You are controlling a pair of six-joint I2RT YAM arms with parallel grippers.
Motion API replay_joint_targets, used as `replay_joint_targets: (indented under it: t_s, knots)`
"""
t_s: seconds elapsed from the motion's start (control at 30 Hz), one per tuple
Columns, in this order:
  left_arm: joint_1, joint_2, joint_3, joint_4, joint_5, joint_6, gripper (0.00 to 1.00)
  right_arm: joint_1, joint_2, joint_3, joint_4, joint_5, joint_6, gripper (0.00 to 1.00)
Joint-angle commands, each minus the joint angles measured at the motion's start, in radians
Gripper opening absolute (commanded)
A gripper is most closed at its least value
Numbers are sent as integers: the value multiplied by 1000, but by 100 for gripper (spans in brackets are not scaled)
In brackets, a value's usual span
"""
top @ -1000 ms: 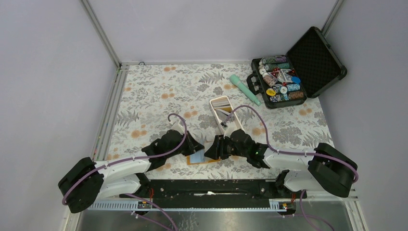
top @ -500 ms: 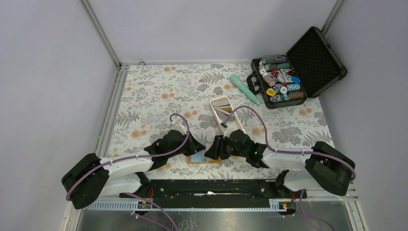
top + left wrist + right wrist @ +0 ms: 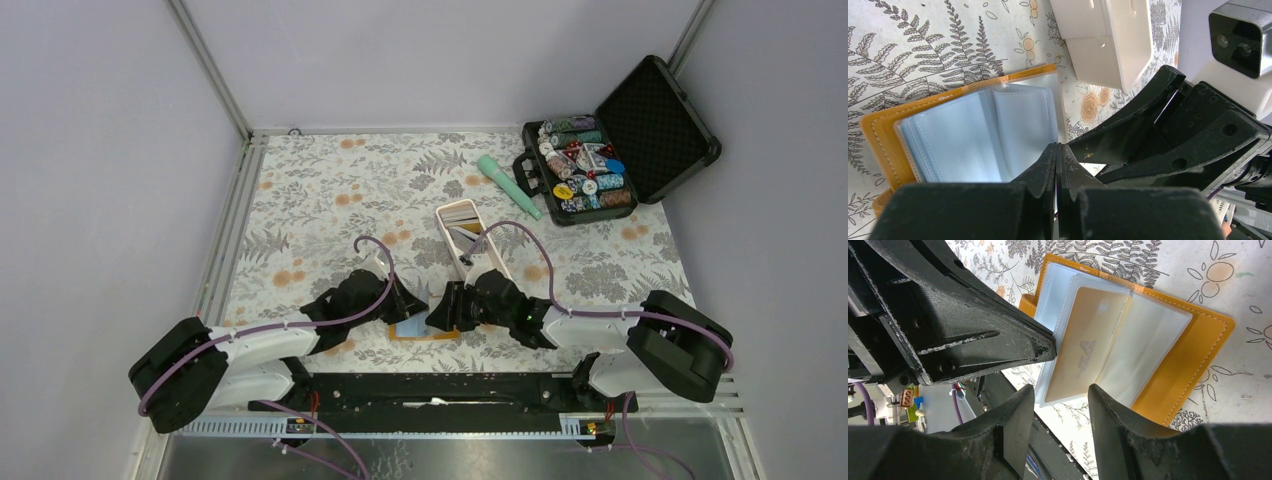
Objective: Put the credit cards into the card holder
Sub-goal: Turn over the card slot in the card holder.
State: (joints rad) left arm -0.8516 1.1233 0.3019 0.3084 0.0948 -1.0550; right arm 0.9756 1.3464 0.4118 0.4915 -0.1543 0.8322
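You see a fern-printed cloth (image 3: 320,200) between plain grey walls (image 3: 440,60). The card holder (image 3: 425,328), stitched orange leather with glossy clear pockets (image 3: 973,135), lies open at its near edge. Your left gripper (image 3: 1057,150) is clenched at a pocket's edge; the right gripper (image 3: 1060,390) stands released, facing it.

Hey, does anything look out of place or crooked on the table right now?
Nothing looks spilled or damaged. The card holder lies open at an angle, its clear pockets fanned out past the cover's edge, one holding a tan card. The chip case sits with its lid beyond the floral mat's far right corner.
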Motion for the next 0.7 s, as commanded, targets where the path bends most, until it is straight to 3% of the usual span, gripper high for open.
replay_joint_targets:
  t_s: [0.0, 0.67]
  knots:
    - [-5, 3, 4, 47, 13, 10, 2, 6, 1, 9, 12, 54, 15, 51]
    - [-5, -9, 1, 46, 17, 19, 9, 6, -96, 9, -96, 109, 16, 50]
